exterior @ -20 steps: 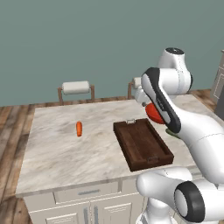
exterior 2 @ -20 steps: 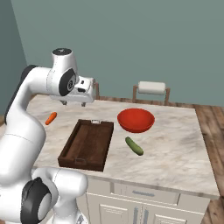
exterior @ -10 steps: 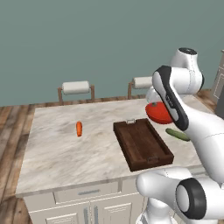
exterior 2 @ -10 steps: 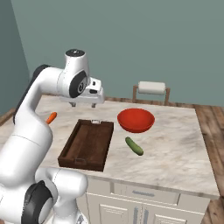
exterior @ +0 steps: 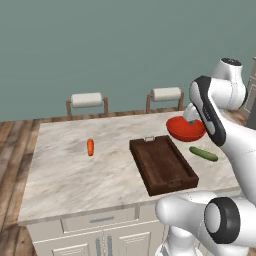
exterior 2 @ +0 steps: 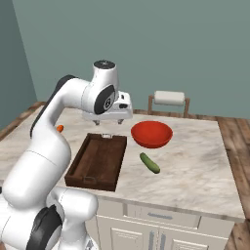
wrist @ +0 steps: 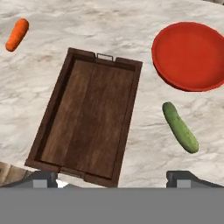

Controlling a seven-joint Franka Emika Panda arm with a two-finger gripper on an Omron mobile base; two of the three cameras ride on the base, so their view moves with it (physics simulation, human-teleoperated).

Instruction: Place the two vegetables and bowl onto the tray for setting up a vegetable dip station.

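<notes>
Gripper [exterior 2: 108,121] spread wide and empty, high over the bare tray [wrist: 87,118]. Carrot [wrist: 17,34] far on one side, cucumber [wrist: 180,127] and bowl [wrist: 190,56] on the other, all on the counter. Risks: rolling the round cucumber under a skewed pinch, or probably slipping off the bowl's shallow rim.

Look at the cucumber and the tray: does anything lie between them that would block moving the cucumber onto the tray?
Nothing visible does. The cucumber lies on bare marble beside the tray. The red bowl sits off to one side of that path, and the carrot lies beyond the tray's opposite side.
</notes>
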